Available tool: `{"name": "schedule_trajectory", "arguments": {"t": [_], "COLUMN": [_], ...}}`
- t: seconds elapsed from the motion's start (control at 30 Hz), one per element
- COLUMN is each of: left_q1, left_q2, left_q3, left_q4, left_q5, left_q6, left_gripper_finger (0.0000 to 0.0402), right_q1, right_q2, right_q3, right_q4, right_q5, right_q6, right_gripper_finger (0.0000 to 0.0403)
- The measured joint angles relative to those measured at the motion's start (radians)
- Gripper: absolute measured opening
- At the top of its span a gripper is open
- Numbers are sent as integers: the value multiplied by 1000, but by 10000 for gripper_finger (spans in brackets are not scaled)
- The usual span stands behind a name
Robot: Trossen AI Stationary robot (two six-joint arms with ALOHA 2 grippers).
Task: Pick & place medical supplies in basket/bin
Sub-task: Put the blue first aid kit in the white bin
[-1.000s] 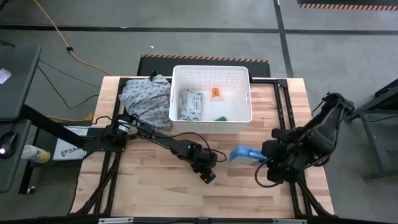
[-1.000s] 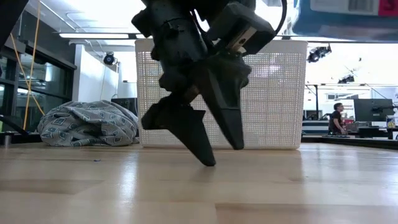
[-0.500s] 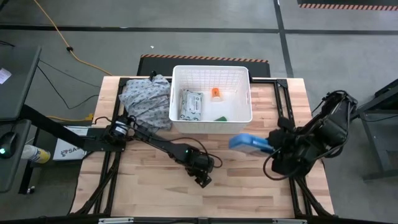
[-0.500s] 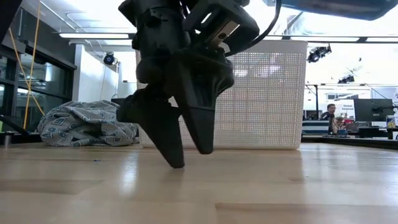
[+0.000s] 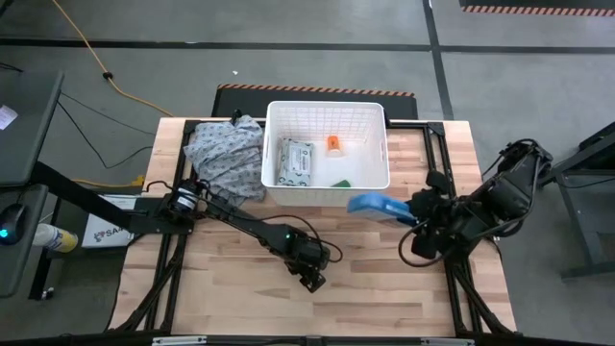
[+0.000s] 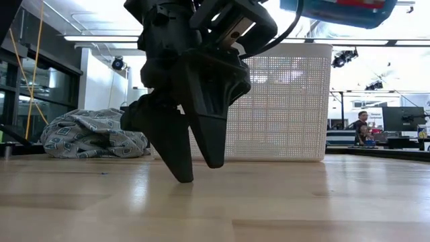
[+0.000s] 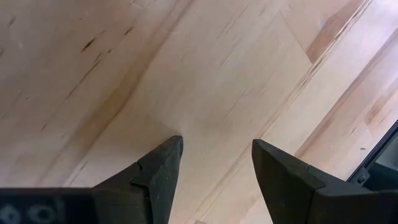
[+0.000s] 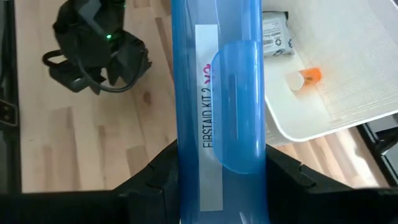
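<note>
Cloth heap (image 5: 224, 154) lies at about 10 o'clock on the table (image 5: 221, 288), touching the basket's left wall; not a supply, stays out. Left gripper (image 5: 309, 277) sits low over bare wood near 6 o'clock, tips at or just above the surface, fingers (image 7: 163, 163) apart with nothing between them; judged idle. Basket (image 5: 327, 114) stands at 12 o'clock. Inside: wipes pack (image 5: 295, 161) along the left side, orange bottle (image 5: 333, 145) near centre toward the far wall, a green item (image 5: 340, 182) against the near wall, probably the green tube. White tube not made out against the white floor; cannot tell whether it is in. Blue box (image 5: 375, 207), labelled a first aid kit, is clamped in the right gripper (image 5: 411, 213), raised off the table just outside the basket's near right corner, about 3 o'clock of centre. Progress: at least three supplies in; the box is the one still seen outside. Remaining, by judgement: carry it over the rim and release.
</note>
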Motion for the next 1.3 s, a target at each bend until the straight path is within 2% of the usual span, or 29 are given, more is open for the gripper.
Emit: {"name": "schedule_trajectory", "arguments": {"t": [0.17, 0.47, 0.83, 1.07, 1.3], "left_q1": [-1, -1, -23, -34, -41], "left_q2": [0, 0, -32, -59, -63], "left_q3": [1, 2, -1, -4, -3], "left_q4": [-17, -29, -185, -371, -505], "left_q5": [3, 11, 6, -52, -68], "left_q6": [4, 29, 38, 37, 42], "left_gripper_finger": [239, 239, 239, 239, 239], "right_q1": [-39, -115, -286, -447, -630], "right_q2": [0, 0, -16, -43, -38], "right_q3": [0, 0, 0, 0, 0], "right_q4": [4, 33, 259, 473, 594], "right_q5": [9, 104, 243, 202, 33], "right_q6": [-31, -97, -363, -603, -721], "right_gripper_finger": [149, 149, 149, 149, 149]}}
